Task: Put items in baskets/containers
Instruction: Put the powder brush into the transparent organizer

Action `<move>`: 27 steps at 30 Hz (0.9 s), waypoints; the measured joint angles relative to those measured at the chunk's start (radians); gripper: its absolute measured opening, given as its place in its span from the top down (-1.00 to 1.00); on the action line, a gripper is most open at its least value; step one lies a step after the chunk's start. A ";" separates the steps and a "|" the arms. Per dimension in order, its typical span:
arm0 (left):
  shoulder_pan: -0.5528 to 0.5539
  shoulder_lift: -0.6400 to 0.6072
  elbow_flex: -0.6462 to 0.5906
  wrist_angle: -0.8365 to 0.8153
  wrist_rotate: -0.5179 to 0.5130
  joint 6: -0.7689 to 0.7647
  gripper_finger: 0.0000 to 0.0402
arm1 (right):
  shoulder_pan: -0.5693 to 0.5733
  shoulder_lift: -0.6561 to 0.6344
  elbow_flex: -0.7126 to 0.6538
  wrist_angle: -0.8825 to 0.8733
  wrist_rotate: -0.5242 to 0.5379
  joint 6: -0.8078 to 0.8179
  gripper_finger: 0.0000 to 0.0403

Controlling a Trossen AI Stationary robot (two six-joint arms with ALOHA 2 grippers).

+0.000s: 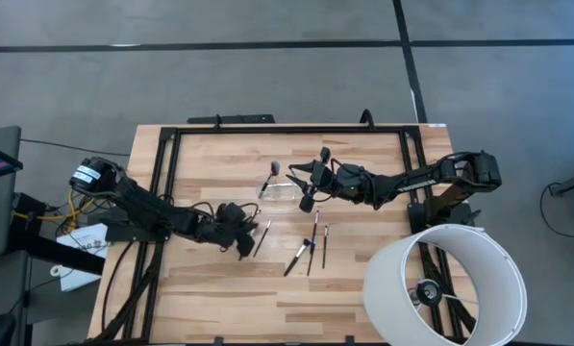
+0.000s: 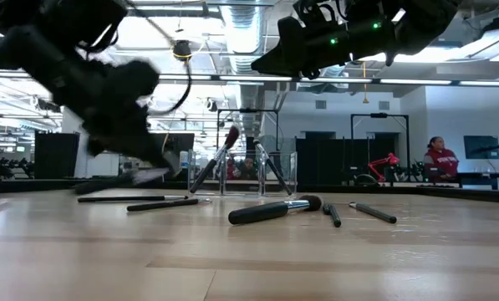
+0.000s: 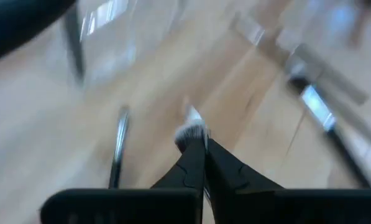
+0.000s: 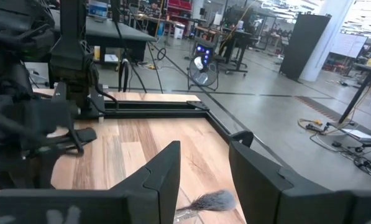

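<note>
Landmark: clear cup (image 1: pixel 285 189), mid-table, nearly invisible; already held at least two brushes, leaning (low view).

Left gripper (image 1: pixel 247 236): sat just toward the near edge and to the left-arm side of the cup, low over the wood.

Left gripper state: fingers (image 3: pixel 194 163) pressed together, pinched on a thin brush (image 1: pixel 263 236); white bristle tip poked out past the fingertips in the left wrist view.

Held brush, long axis: ran roughly from the near edge toward the cup, slightly slanted; close to flat on the table, not yet upright.

Key relation: cup lay beyond the held brush's far end, close by but apart; judged that the brush needed lifting and tipping upright before any drop over the rim.

Right gripper (image 1: pixel 307 179): hovered just beside the cup on the right-arm side, raised off the table.

Right gripper state: fingers (image 4: pixel 165 169) apart, nothing between them; fluffy brush head (image 4: pixel 211 201) seen just past them.

Loose brushes (image 1: pixel 311 250): about five, lay nearer the front edge than the cup, long axes mostly front-to-back, between the two arms.

Nearer arm to cup: right; nearer to loose brushes: about equal, could not rank.

Risk (judged): cup light and clear, easily nudged by either gripper.
</note>
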 joint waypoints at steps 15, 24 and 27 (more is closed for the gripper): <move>0.321 -0.002 0.002 0.836 0.024 1.004 0.98 | 0.004 -0.088 0.000 0.003 0.010 -0.112 0.36; 0.516 0.198 0.004 1.085 0.378 1.020 0.98 | -0.055 -0.111 0.000 0.033 0.008 -0.113 0.36; 0.536 0.313 0.020 1.199 0.449 1.050 0.98 | -0.078 -0.109 0.000 0.062 0.003 -0.113 0.36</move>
